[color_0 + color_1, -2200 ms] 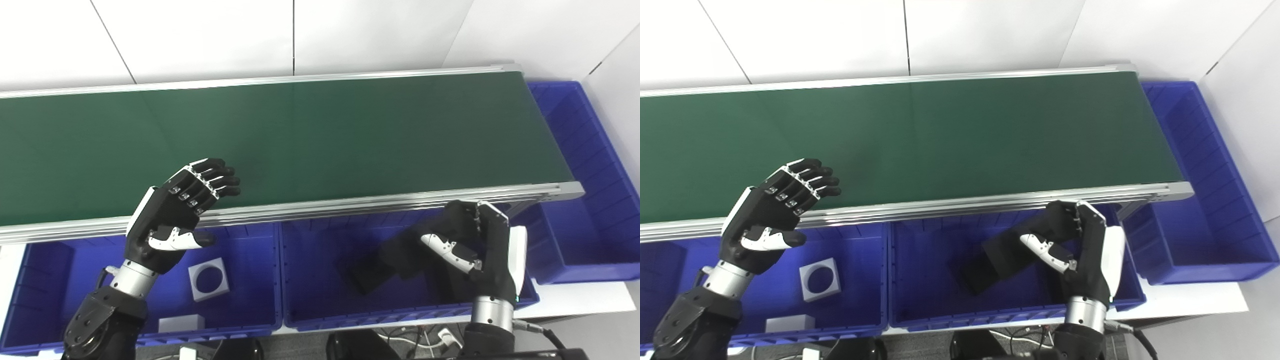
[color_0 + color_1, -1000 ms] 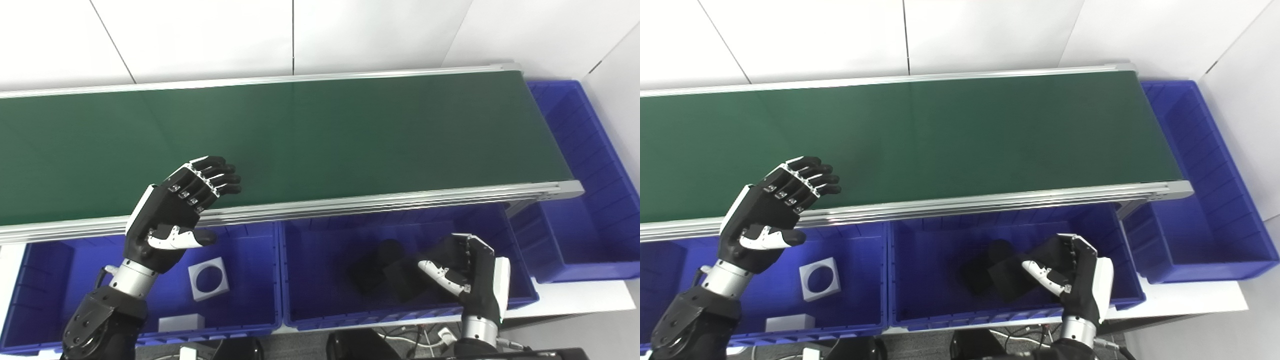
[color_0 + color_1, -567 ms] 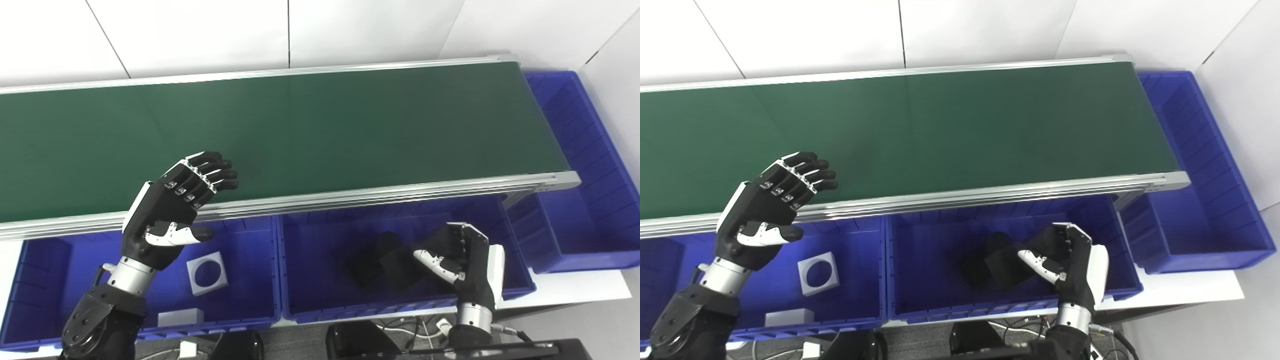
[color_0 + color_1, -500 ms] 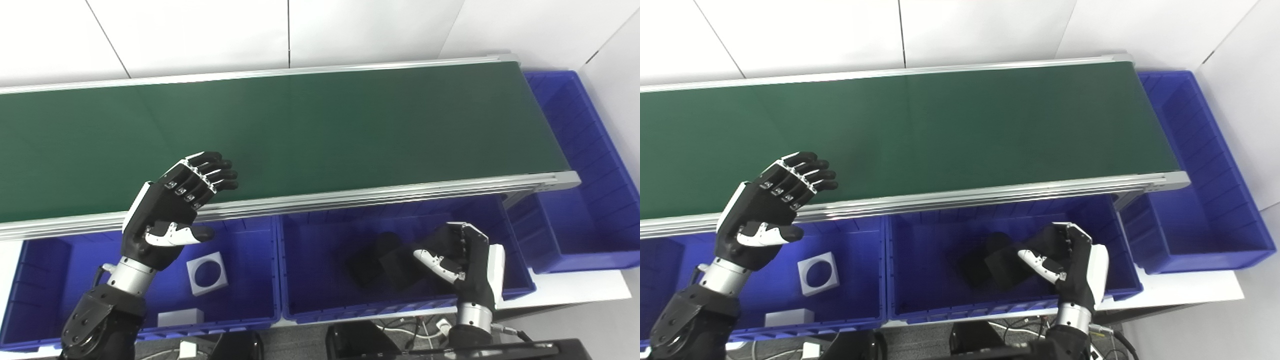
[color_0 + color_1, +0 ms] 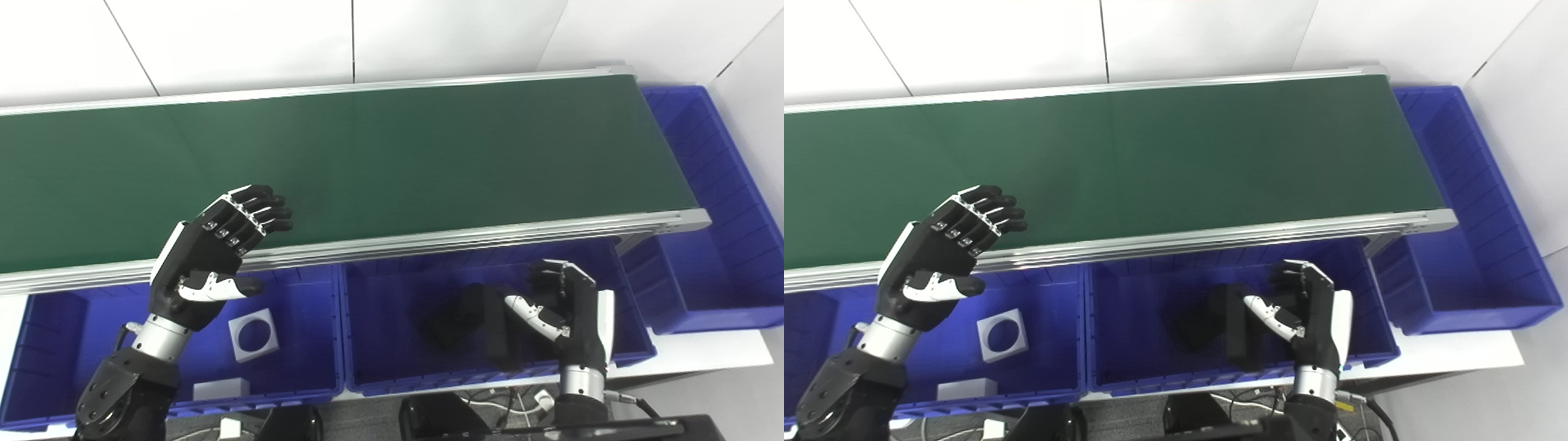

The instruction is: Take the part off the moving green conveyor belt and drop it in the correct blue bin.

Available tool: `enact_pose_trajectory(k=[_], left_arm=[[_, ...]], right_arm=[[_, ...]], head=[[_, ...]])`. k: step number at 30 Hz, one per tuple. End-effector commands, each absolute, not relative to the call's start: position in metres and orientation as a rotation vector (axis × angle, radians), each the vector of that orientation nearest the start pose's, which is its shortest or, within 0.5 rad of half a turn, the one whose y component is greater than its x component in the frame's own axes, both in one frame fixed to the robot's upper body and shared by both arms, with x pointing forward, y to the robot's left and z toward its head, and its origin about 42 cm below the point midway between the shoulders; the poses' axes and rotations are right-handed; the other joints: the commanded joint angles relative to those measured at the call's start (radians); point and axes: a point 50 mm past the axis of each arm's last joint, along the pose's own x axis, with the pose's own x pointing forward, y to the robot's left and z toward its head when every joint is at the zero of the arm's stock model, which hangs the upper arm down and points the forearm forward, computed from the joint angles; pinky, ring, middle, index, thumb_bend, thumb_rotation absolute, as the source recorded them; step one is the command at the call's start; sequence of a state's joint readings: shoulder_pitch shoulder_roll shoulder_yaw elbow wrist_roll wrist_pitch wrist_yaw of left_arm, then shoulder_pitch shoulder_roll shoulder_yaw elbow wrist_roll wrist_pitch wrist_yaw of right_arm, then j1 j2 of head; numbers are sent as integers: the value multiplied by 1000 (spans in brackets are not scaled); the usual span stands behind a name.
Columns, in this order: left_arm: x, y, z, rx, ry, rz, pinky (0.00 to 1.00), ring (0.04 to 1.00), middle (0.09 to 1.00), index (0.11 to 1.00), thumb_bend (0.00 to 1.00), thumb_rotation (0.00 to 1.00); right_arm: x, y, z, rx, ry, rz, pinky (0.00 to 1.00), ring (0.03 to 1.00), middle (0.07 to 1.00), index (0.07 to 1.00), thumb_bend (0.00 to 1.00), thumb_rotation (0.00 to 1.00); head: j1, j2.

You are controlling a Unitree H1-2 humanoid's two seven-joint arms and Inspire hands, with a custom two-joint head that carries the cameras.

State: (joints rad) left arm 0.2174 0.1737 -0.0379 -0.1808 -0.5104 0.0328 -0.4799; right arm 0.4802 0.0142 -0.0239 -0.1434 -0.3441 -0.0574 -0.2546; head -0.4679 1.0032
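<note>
The green conveyor belt [image 5: 367,165] carries no part. My right hand [image 5: 566,315] is down inside the middle blue bin [image 5: 392,383], fingers curled and half open. A black part [image 5: 495,335] stands on the bin floor just left of its thumb, apart from the palm. A second dark piece [image 5: 444,320] lies beside it. My left hand [image 5: 211,257] is open and empty, raised over the belt's near rail above the left blue bin [image 5: 37,343].
The left bin holds a white square part with a round hole [image 5: 253,334] and a white block [image 5: 220,388]. A third blue bin [image 5: 704,184] stands at the belt's right end. The aluminium rail [image 5: 459,239] runs between belt and bins.
My right hand carried the black part down into the middle bin, then opened its fingers; the part now stands free beside the thumb. The left hand stayed still. The camera shifted slightly.
</note>
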Motion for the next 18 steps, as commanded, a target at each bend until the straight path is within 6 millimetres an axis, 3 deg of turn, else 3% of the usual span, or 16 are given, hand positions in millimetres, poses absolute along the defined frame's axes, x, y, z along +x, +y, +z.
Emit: enact_pose_trajectory(k=[1,9,18], left_arm=[[208,240,112,-337,-54,-504,697,703,725,712,991,72],[209,239,112,-337,-57,-504,695,703,724,712,991,71],[209,239,111,-330,-62,-510,697,708,729,715,984,68]], right_arm=[[114,-248,60,-387,214,-314,684,789,855,901,854,373],[115,-248,65,-391,228,-230,855,944,969,996,961,562],[118,-244,76,-390,196,-200,847,941,971,997,956,583]], head=[[1,1],[3,0],[9,-7]])
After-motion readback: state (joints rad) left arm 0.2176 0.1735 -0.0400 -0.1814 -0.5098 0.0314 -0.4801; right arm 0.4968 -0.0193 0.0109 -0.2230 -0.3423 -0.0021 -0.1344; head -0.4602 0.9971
